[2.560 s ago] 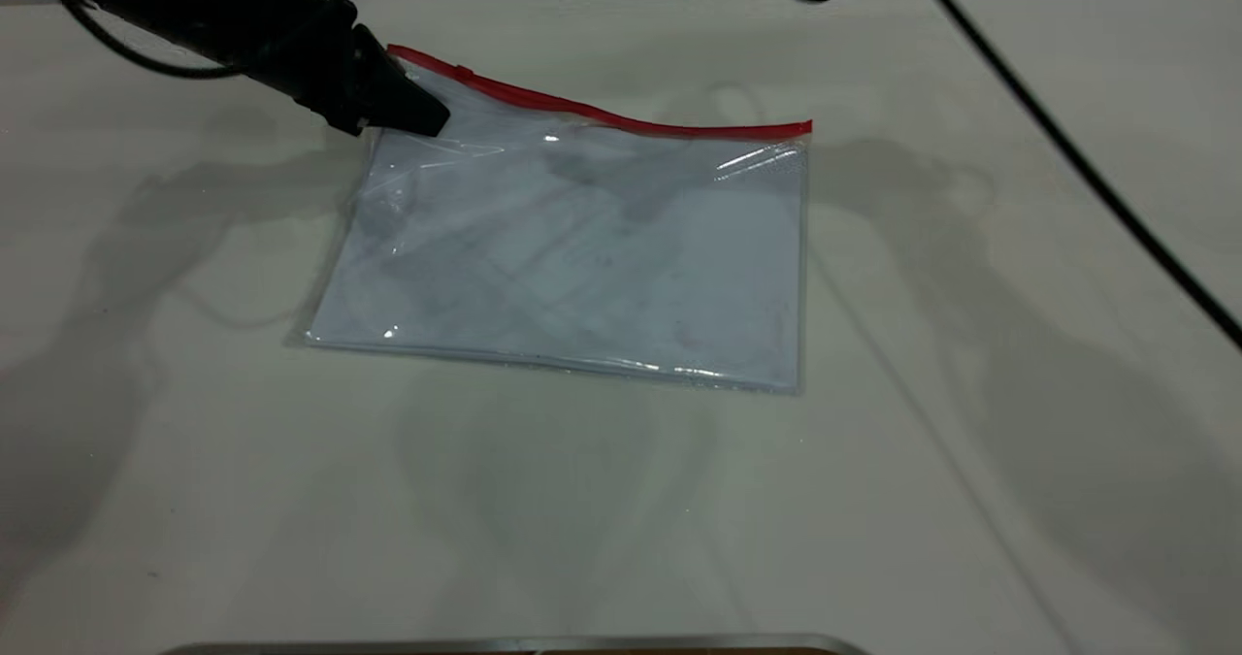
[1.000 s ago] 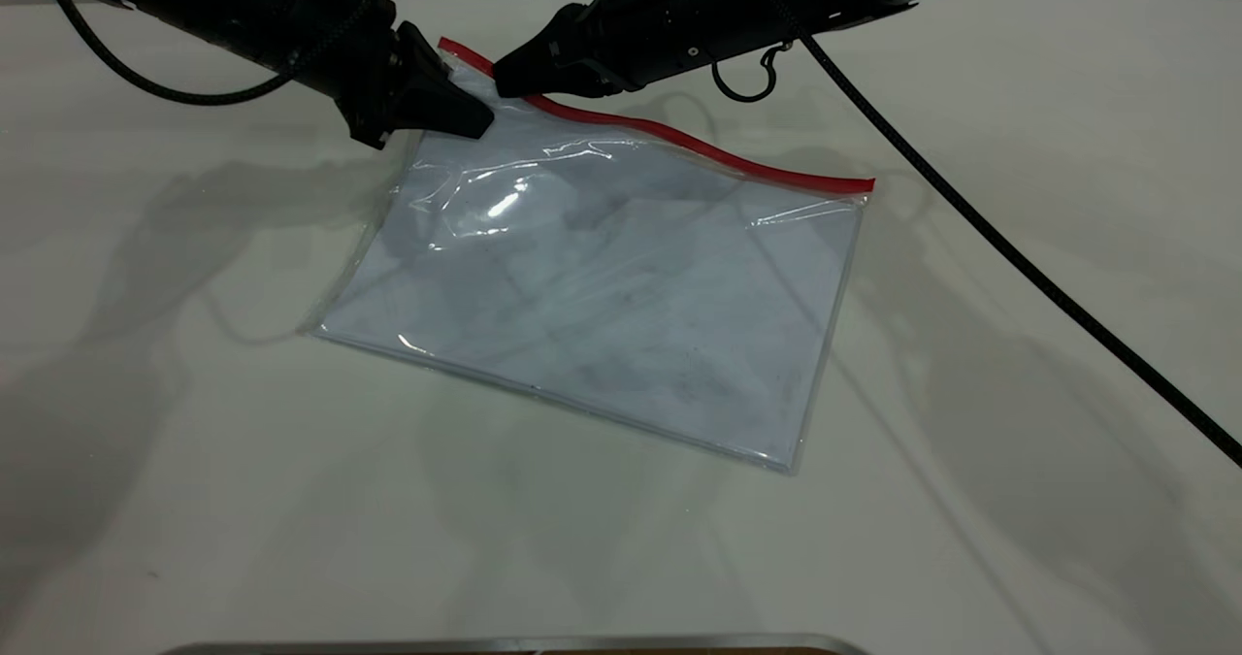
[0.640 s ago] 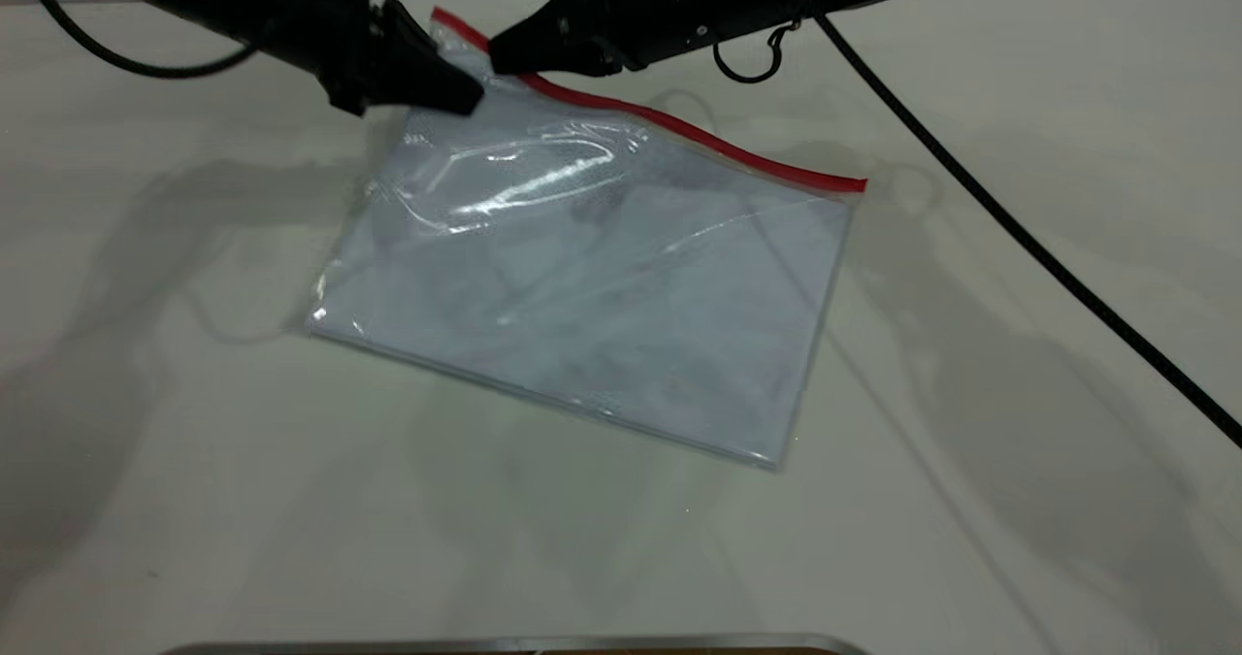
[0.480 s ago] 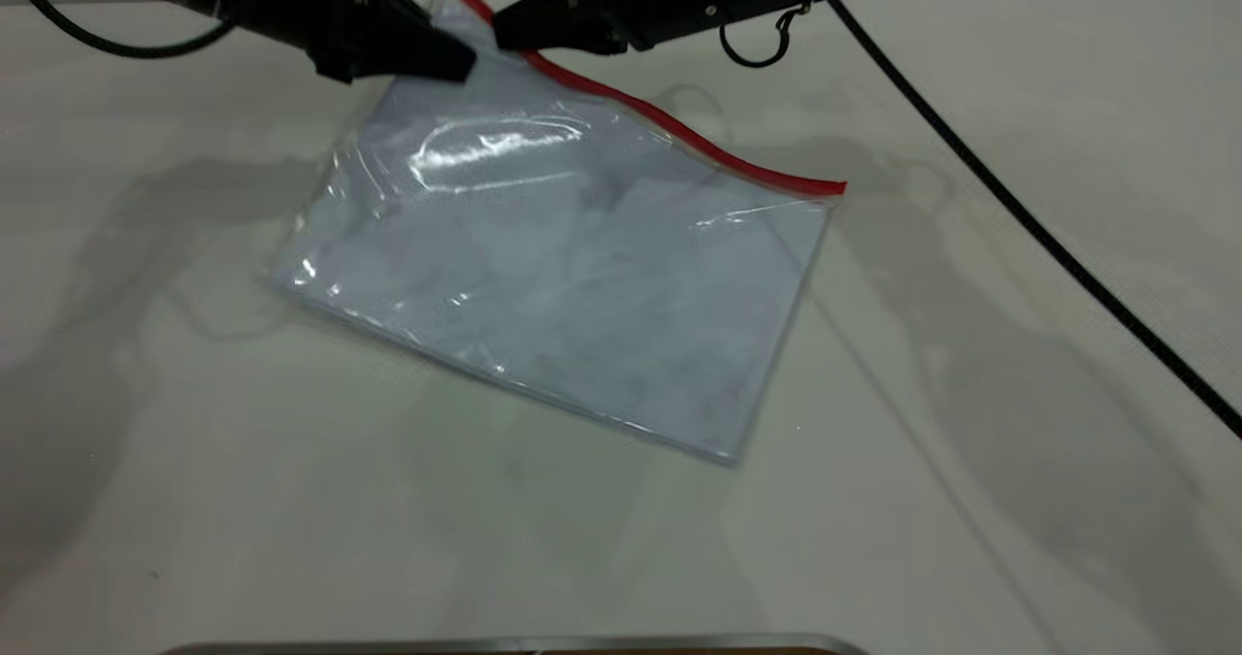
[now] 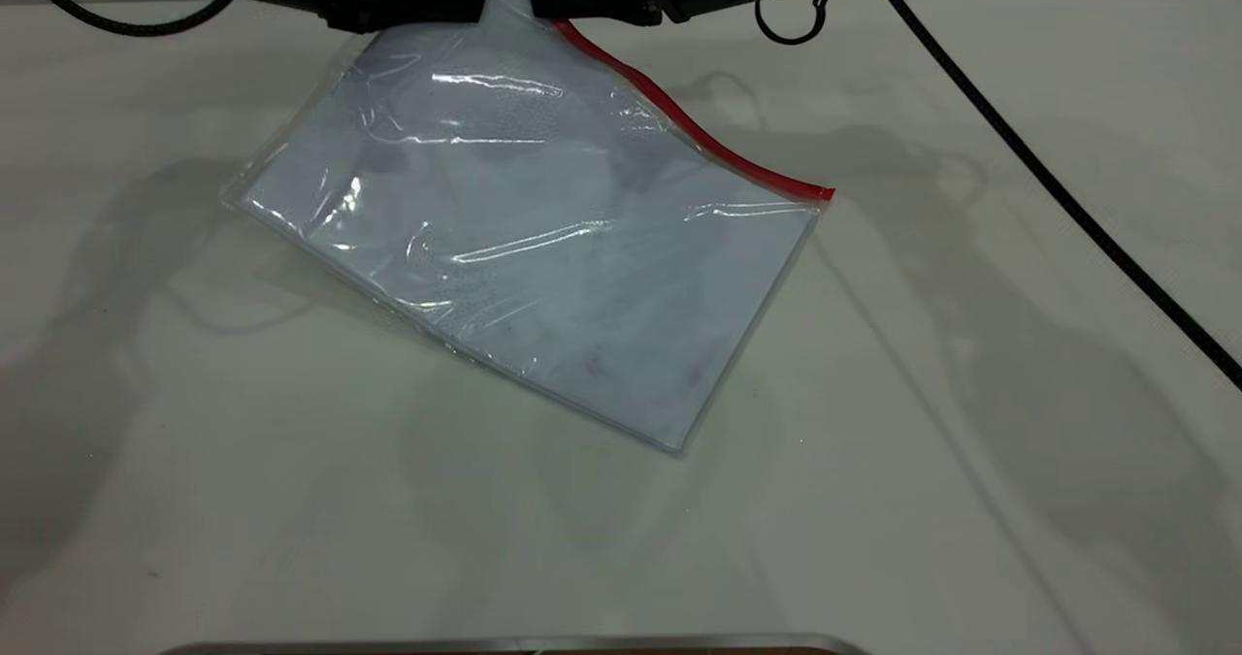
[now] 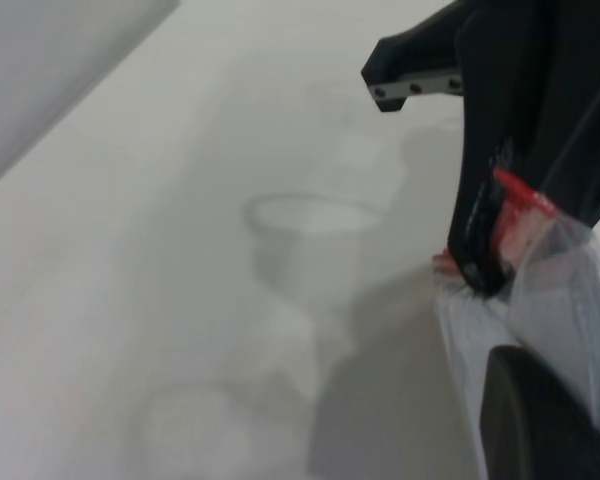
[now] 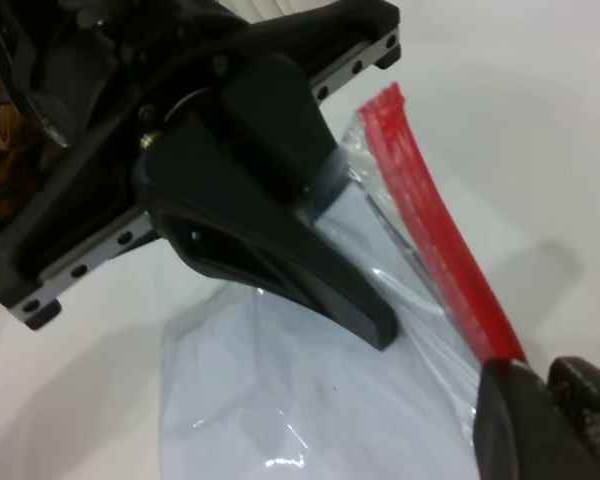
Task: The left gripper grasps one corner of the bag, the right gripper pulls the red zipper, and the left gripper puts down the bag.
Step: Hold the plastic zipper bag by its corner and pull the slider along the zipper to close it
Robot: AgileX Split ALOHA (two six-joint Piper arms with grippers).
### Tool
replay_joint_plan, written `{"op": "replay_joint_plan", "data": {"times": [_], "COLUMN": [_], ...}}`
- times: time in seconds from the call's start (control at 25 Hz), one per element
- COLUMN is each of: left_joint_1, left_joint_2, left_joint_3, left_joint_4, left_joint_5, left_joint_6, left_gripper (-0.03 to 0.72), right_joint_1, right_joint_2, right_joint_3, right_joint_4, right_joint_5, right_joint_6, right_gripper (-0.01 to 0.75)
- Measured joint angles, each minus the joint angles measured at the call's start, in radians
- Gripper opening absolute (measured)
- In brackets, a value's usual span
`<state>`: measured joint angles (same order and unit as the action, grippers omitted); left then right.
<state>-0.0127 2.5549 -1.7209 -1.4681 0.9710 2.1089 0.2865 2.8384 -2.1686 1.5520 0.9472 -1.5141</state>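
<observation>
The bag point(image 5: 543, 247), a clear pouch with white sheets inside, hangs tilted from its upper corner, with its lowest corner near the table. The red zipper point(image 5: 679, 121) runs down its right edge. My left gripper point(image 5: 473, 5) is shut on the bag's top corner at the view's top. My right gripper point(image 5: 539, 0) is shut on the red zipper just right of it. The left wrist view shows the right gripper point(image 6: 480, 262) pinching the red slider tab point(image 6: 520, 198). The right wrist view shows the left gripper point(image 7: 375, 325) clamped on the bag point(image 7: 310, 410) beside the red zipper point(image 7: 430, 230).
The right arm's black cable point(image 5: 1067, 199) runs diagonally over the right side of the white table point(image 5: 291, 500). A small hook loop point(image 5: 791, 26) hangs under the right arm. A metal edge point(image 5: 514, 643) lies along the table's near side.
The right gripper came in and closed on the zipper next to the left gripper. Both then rose, and the bag's held corner lifted while the bag swung to a steeper tilt.
</observation>
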Motion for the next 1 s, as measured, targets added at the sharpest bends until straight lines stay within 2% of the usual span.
{"op": "replay_joint_plan", "data": {"times": [0.52,0.76,1.0], "left_joint_1": [0.013,0.05,0.051], "left_joint_2": [-0.05,-0.086,-0.087], "left_joint_3": [0.008,0.008,0.008], "left_joint_4": [-0.016,-0.094,-0.12], "left_joint_5": [0.023,0.044,0.045], "left_joint_6": [0.004,0.005,0.006], "left_gripper": [0.05,0.05,0.05], "right_joint_1": [-0.034,-0.121,-0.175], "right_joint_2": [-0.011,0.014,0.015], "right_joint_3": [-0.008,0.002,0.002], "right_joint_4": [-0.091,-0.288,-0.442], "right_joint_5": [0.012,-0.072,0.04], "right_joint_6": [0.003,0.052,0.133], "right_gripper": [0.045,0.045,0.048]}}
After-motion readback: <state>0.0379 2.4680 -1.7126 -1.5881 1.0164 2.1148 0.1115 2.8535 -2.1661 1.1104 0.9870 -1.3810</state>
